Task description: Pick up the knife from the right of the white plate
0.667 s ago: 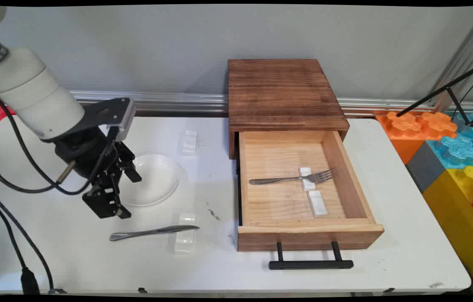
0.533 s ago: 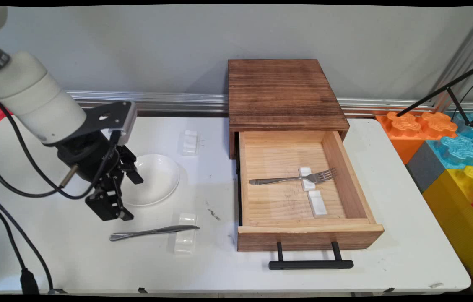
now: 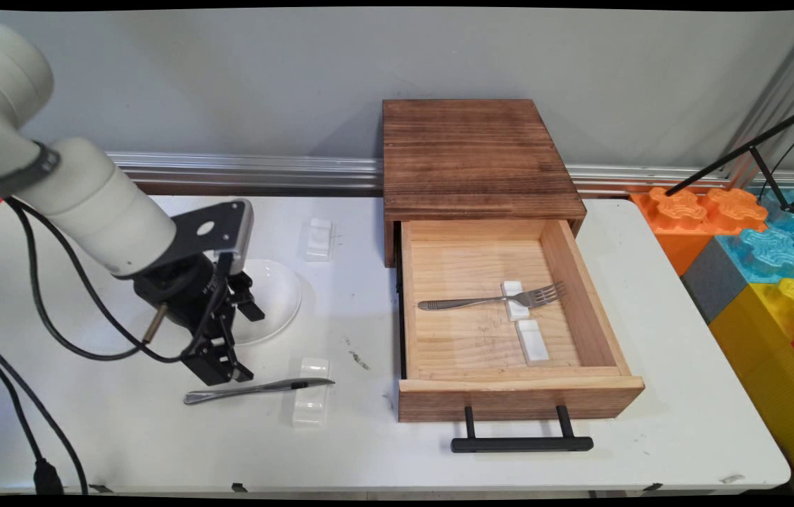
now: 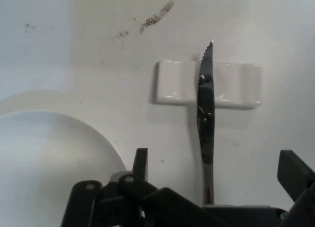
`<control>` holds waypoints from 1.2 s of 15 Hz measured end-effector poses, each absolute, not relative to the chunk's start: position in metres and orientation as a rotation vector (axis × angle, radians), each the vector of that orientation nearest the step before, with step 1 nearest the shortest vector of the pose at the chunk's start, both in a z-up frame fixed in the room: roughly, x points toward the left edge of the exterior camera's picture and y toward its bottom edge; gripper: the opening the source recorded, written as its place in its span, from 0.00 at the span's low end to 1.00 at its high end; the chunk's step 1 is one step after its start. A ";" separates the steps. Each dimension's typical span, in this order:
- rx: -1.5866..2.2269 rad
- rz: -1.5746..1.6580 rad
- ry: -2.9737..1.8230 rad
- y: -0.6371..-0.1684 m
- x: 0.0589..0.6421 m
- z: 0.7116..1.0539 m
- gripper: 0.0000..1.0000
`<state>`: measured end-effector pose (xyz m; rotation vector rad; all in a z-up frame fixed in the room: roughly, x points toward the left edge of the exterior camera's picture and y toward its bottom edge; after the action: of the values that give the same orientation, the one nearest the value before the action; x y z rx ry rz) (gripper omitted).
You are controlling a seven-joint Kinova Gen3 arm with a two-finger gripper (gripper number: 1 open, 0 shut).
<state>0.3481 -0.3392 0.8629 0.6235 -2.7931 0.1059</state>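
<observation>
table (image 3: 158, 436): seen carrying all items | open drawer (image 3: 481, 352): fork (image 3: 492, 301) laid inside on a white rest | plate (image 3: 277, 296): just beside pincer | pincer (image 3: 217, 370): spread, empty, poised above knife handle | knife (image 4: 205, 113): blade propped on rest (image 4: 231, 84)

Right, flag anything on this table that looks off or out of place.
Little stands out. A dark smudge marks the table between the knife rest and the open drawer. The knife lies with only its tip on that rest, and the fork in the drawer crosses its own rest.
</observation>
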 end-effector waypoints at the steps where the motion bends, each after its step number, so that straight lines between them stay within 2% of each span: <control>1: 0.630 0.114 -2.794 -0.339 0.348 0.857 1.00; 18: 0.703 0.121 -2.824 -0.323 0.354 0.805 1.00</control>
<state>0.3538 -0.3234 0.8053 0.7033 -2.8238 0.1209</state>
